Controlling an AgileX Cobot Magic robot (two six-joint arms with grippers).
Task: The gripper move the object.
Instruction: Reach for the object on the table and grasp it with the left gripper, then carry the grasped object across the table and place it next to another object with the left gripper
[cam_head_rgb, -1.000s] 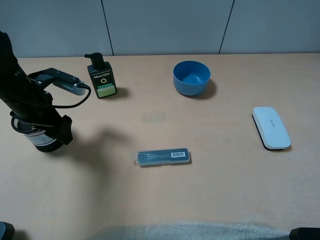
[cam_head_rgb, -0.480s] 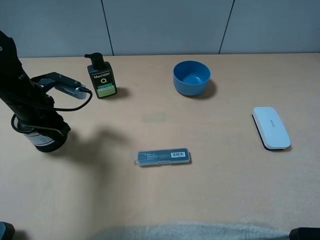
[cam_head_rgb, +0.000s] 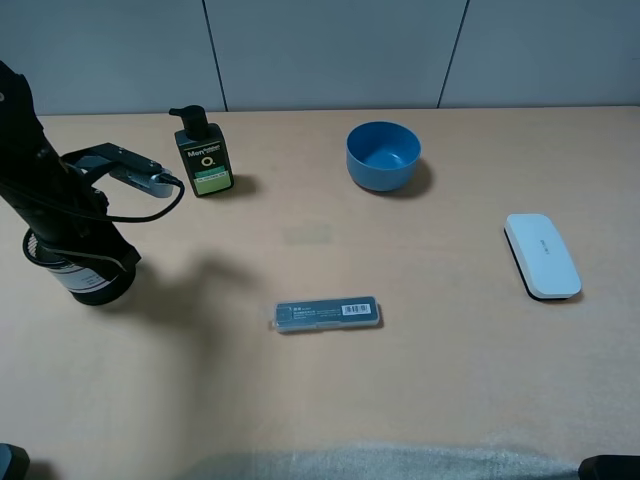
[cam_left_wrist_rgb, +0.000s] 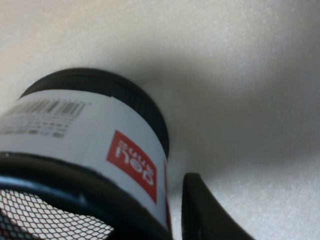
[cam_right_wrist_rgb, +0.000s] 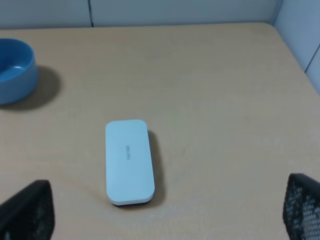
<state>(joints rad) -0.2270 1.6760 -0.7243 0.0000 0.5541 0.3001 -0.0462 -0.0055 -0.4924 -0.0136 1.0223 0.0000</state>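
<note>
The black wire-mesh pen cup (cam_head_rgb: 88, 280) with a white label stands upright on the table at the far left. In the left wrist view its label with red marks (cam_left_wrist_rgb: 75, 135) fills the frame close up. My left gripper (cam_head_rgb: 98, 256) reaches down over the cup and is shut on its rim. One dark finger (cam_left_wrist_rgb: 200, 210) lies outside the wall; the other is hidden. My right gripper (cam_right_wrist_rgb: 160, 215) is open and empty, with its fingertips wide apart above the table near a white case (cam_right_wrist_rgb: 128, 161).
A dark pump bottle (cam_head_rgb: 203, 155) stands behind and to the right of the cup. A blue bowl (cam_head_rgb: 383, 155) is at the back centre. A flat grey box (cam_head_rgb: 328, 314) lies mid-table. The white case (cam_head_rgb: 541, 255) lies at the right.
My left gripper's outer finger has drawn in toward the cup, and the wrist has stayed about where it was. The cup has stayed in place. The right side is unchanged.
</note>
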